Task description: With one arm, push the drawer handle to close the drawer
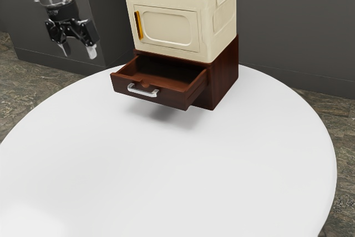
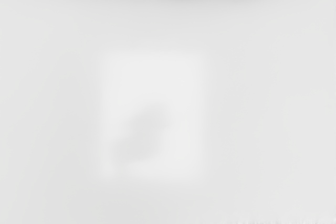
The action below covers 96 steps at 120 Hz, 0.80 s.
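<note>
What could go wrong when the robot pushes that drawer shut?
The open gripper might slip off the thin handle. Pushing near one end could make the drawer go crooked and stick. And a hard shove might slide the brown cabinet back, or shake the cream box sitting on top.

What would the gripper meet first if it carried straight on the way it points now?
Most likely the white tabletop, which lies ahead in the wrist view; its distance from the gripper is unclear.
</note>
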Tool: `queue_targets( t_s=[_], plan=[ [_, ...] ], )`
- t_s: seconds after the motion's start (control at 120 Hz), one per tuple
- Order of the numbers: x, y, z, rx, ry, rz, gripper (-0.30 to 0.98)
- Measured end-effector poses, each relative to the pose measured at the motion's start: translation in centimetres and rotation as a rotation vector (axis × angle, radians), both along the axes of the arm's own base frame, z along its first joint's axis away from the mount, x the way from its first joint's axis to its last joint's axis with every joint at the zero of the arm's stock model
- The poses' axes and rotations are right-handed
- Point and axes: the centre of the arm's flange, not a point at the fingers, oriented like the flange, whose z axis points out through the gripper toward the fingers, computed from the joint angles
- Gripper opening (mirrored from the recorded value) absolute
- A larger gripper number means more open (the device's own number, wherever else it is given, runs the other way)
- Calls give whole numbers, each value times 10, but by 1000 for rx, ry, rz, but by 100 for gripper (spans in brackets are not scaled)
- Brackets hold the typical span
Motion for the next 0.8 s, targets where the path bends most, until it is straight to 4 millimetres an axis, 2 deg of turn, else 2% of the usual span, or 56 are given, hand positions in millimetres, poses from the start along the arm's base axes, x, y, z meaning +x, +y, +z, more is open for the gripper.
queue_targets(
  t_s=[0.075,0.142,0.183,0.242,0.292,0.342,0.417,0.567,0.708,0.8],
  plan=[
    [-3,0,1,2,-1,-5,69],
    [-42,2,-10,-3,15,5,69],
    [-78,2,-24,-6,30,12,69],
    [-115,0,-44,-1,49,17,68],
    [-133,4,-69,2,84,28,67],
    [-140,9,-94,3,115,41,64],
    [-134,16,-126,26,147,47,54],
    [-104,25,-165,84,149,38,32],
    [-69,22,-168,116,85,18,20],
    [-51,18,-177,115,60,11,15]
  ],
)
